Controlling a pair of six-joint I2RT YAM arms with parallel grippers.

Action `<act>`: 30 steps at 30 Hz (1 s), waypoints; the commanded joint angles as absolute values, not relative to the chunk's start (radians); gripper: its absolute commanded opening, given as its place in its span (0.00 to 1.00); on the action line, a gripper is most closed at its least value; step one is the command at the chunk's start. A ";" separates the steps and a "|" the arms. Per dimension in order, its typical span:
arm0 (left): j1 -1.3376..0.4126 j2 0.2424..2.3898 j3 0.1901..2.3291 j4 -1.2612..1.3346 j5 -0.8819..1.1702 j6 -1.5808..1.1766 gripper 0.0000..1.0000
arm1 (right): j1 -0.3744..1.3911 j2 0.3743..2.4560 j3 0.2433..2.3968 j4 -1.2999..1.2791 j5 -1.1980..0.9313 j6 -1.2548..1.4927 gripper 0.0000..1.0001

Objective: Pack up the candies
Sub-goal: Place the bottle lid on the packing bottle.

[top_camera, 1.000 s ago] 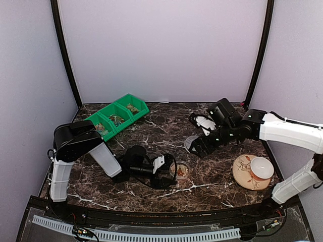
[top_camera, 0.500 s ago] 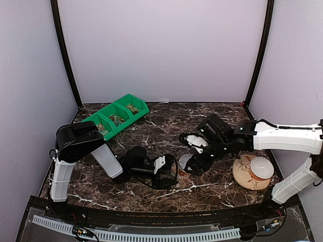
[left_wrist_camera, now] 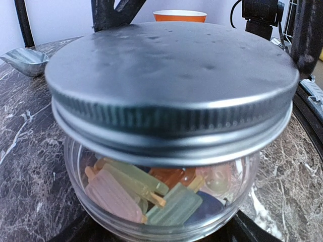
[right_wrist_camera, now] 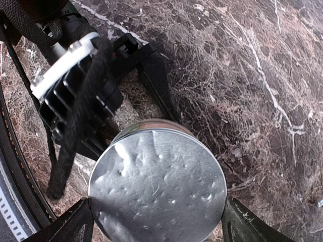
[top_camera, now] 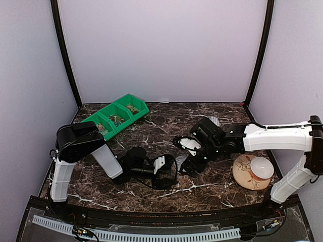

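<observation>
right claw (right_wrist_camera: 159, 218) pinching a metal lid (right_wrist_camera: 156, 194) over the jar (left_wrist_camera: 243, 176) of candies (left_wrist_camera: 151, 197), which the left claw (top_camera: 174, 170) grips.
the right claw's two fingers (right_wrist_camera: 83, 222) press on opposite edges of the round lid, spread as wide as the lid. the lid hides the mouth of the glass jar; whether it sits on the thread or is held above it cannot be told. the left claw lies low on the marble table (top_camera: 151, 132) with its fingers closed against the jar's sides. the candies, pale pink, green, orange and blue, are piled in the bottom of the jar. a metal scoop (left_wrist_camera: 25, 60) lies on the table a little apart from the jar. a cup (top_camera: 261, 167) stands on a plate (top_camera: 242, 175) near the right edge. a row of green bins (top_camera: 117, 116) sits at the far left, well apart from the jar.
</observation>
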State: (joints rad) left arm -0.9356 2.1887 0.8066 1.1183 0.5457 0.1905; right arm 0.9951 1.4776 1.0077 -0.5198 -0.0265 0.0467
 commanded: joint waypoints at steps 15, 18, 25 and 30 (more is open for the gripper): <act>-0.940 2.221 0.780 1.033 0.563 0.150 0.80 | 1.006 1.525 0.962 -0.408 -0.053 0.003 0.87; -0.940 2.220 0.782 1.030 0.560 0.150 0.82 | 1.008 1.530 0.960 -0.396 -0.052 0.004 0.87; -0.941 2.221 0.787 1.024 0.549 0.147 0.83 | 1.008 1.547 0.966 -0.388 -0.062 0.003 0.87; -0.940 2.223 0.788 1.022 0.543 0.144 0.84 | 1.009 1.539 0.955 -0.394 -0.058 0.006 0.87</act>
State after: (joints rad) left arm -0.9356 2.1899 0.8028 1.1271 0.5480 0.1902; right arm 0.9955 1.5421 0.9695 -0.4133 -0.0525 0.0082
